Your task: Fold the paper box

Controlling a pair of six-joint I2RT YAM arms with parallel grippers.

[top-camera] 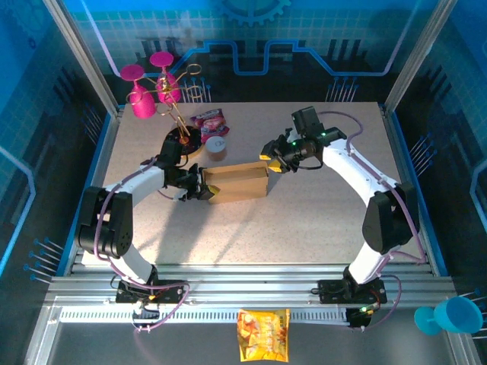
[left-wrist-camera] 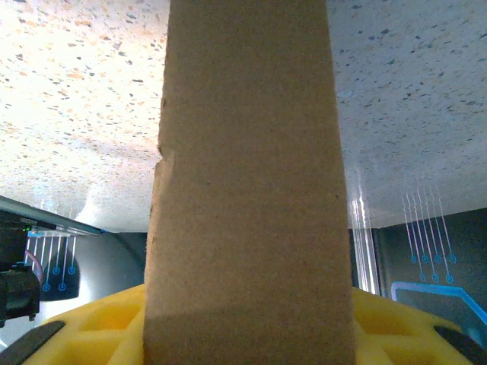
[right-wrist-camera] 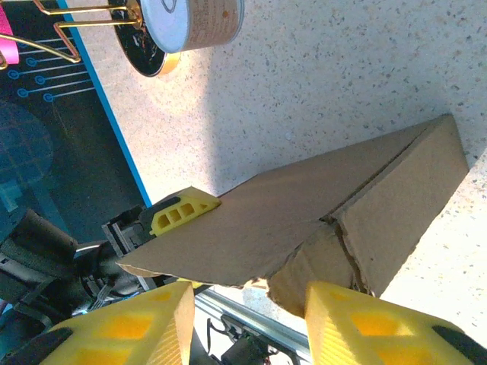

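paper box (top-camera: 237, 182): positioned at centre of table (top-camera: 327, 220) | left gripper (top-camera: 204, 188): clamped on left end of paper box | right gripper (top-camera: 272, 161): jaws spread at far right corner, nothing grasped

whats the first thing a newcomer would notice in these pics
The brown paper box in the middle of the table stands out first, with the left tool clamped on its left end and the right tool straddling its right end. Next come the bright pink goblets at the far left corner and the orange snack packet on the near ledge, in front of the arm bases.
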